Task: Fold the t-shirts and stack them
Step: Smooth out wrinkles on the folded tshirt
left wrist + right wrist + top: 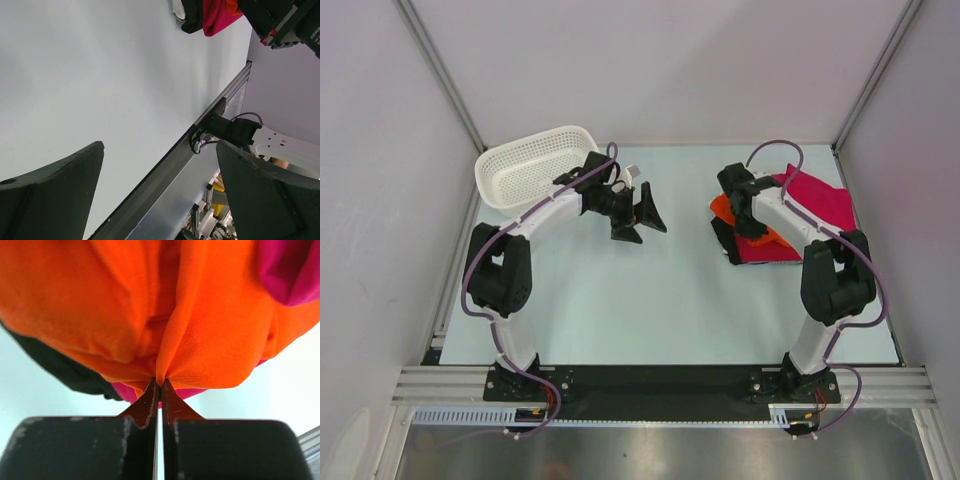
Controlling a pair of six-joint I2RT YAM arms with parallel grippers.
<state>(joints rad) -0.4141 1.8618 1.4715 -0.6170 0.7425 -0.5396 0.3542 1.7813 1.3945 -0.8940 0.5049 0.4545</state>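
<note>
white mesh basket (pixel 535 165) far left, t-shirts (pixel 820 198) heaped well apart

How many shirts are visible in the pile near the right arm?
3, in one pile: orange shirt, pinched by the right gripper; crimson shirt, on its far-right side; black shirt, at its left edge. More may be hidden.

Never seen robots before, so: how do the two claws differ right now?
The left gripper stands wide open and empty; the right gripper is shut, pinching the orange t-shirt. The left gripper hangs near the white basket; the right gripper is at the shirt pile. Both are black and two-fingered.
</note>
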